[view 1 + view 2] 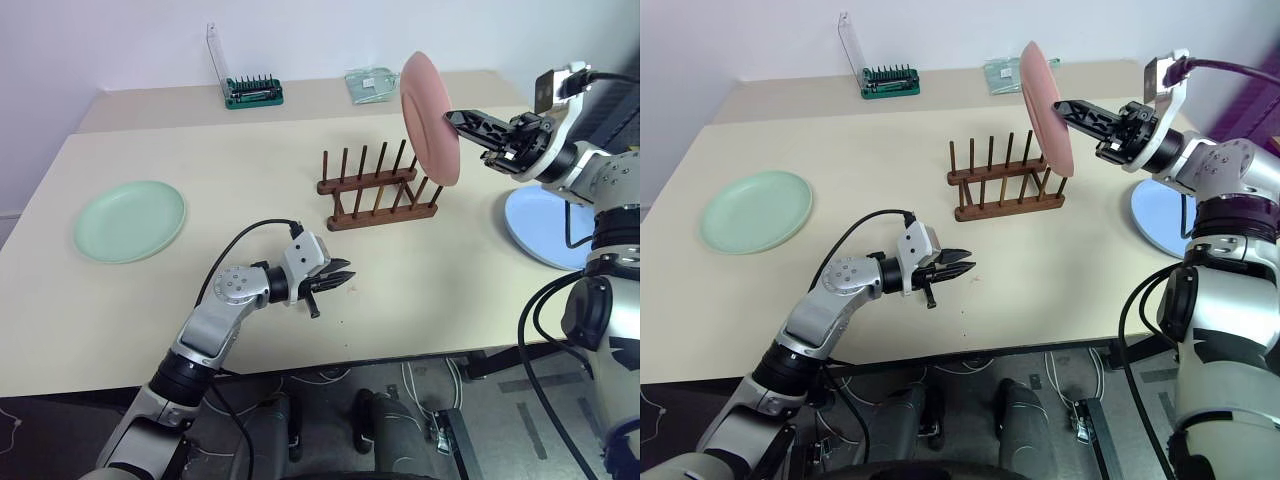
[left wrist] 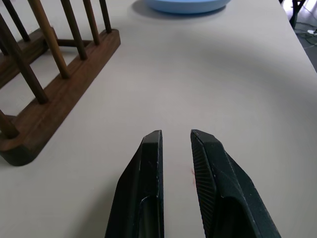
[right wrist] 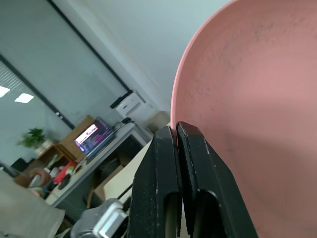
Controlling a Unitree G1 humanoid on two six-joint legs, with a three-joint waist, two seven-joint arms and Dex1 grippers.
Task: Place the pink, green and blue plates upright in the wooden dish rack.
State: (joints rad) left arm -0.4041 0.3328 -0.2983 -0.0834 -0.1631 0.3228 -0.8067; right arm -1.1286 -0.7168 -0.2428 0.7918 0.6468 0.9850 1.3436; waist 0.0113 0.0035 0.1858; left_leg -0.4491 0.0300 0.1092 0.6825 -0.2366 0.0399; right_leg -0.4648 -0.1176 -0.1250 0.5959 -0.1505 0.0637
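My right gripper (image 1: 452, 119) is shut on the rim of the pink plate (image 1: 430, 115) and holds it upright in the air, just above the right end of the wooden dish rack (image 1: 378, 190). In the right wrist view the black fingers (image 3: 166, 148) pinch the pink plate's (image 3: 247, 99) edge. The rack's pegs stand bare. At the table's left the green plate (image 1: 130, 220) lies flat. Partly behind my right arm, the blue plate (image 1: 540, 235) lies flat at the right edge. My left gripper (image 1: 345, 277) hovers low near the front edge, a little open, with nothing between its fingers.
A green screwdriver-bit holder (image 1: 253, 93) with a clear lid and a clear plastic packet (image 1: 372, 83) sit at the back of the table (image 1: 200, 150). A black cable (image 1: 250, 235) loops over my left wrist. The wall runs close behind the table.
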